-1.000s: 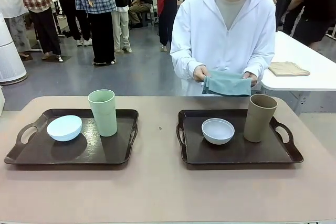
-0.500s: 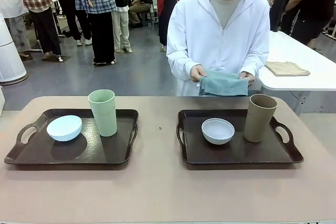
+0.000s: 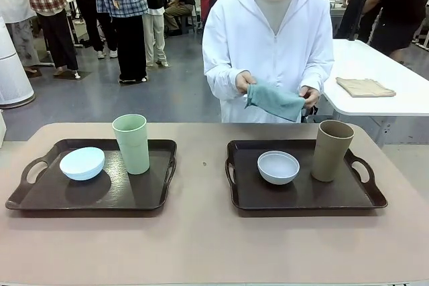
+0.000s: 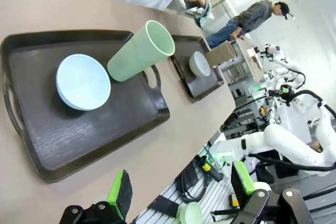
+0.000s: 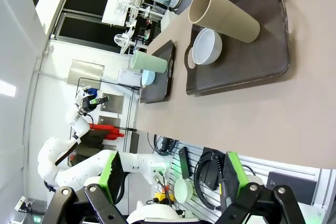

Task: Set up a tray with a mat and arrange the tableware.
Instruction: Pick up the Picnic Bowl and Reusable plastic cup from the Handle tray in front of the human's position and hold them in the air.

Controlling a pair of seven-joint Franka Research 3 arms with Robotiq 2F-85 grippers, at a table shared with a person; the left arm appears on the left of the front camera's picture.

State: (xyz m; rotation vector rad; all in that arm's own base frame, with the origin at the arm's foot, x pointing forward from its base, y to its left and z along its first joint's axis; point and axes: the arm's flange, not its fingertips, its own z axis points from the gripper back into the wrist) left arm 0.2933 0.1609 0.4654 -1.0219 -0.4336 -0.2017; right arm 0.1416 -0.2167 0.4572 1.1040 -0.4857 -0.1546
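Our left gripper (image 4: 181, 184) hovers off the near edge of the table (image 3: 201, 246), jaws apart with nothing between them. Our right gripper (image 5: 172, 174) likewise stands wide and empty. Of each we see little more than green pads and black knuckles rising from the bottom edge.

Two dark trays sit on the table. The left tray (image 3: 60, 199) carries the pale blue bowl (image 3: 82, 163) and, just beside it, the upright light green cup (image 3: 131, 143). The right tray (image 3: 301, 195) carries the greyish-white bowl (image 3: 278, 167), with the brown cup (image 3: 332, 150) upright near its right handle.

Across the table a person in a white hooded jacket holds a teal cloth (image 3: 273, 100), probably the mat, in the air clear of the table. One hand (image 3: 244, 82) grips its upper corner; the other hand (image 3: 310, 96) holds the far end of the fabric. We cannot tell how the cloth is folded. The top edge cuts off the person's head. A folded beige cloth (image 3: 365, 87) lies on a white table (image 3: 402, 102) behind.
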